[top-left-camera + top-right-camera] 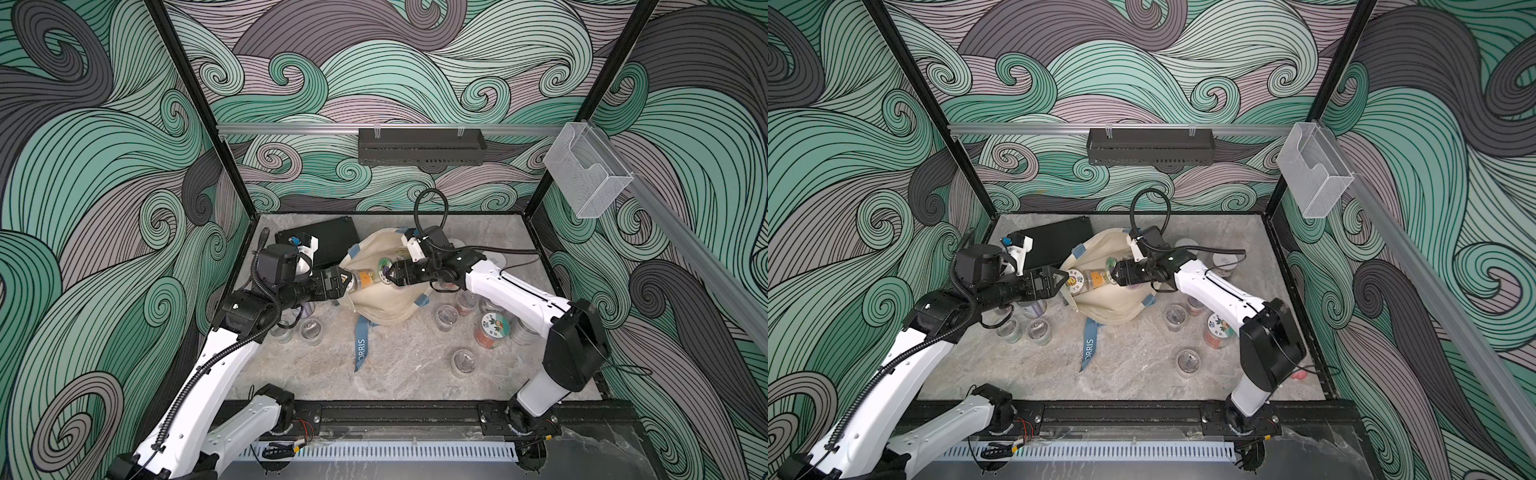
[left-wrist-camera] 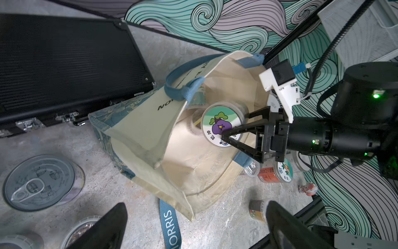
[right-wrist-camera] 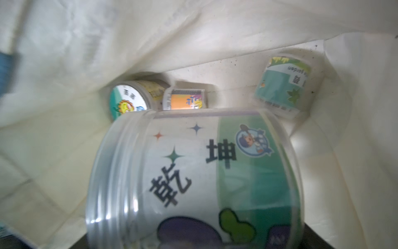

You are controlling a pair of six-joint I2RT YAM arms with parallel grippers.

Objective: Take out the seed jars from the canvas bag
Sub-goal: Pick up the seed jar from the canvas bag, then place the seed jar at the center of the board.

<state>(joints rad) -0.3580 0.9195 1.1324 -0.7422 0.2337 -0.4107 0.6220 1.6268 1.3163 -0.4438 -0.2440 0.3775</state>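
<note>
Right end effector (image 2: 234, 127) grips seed jar (image 2: 214, 119) in canvas bag (image 2: 193, 172); left end effector (image 2: 196, 204) splayed.

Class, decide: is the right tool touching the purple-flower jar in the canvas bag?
Touching. The left wrist view shows the right tool clamping the purple-flower jar: one finger across its lid, the other behind it.

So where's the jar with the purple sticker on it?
In both top views the purple sticker jar is mid-table, just inside the open mouth of the canvas bag, held by the right gripper.
</note>
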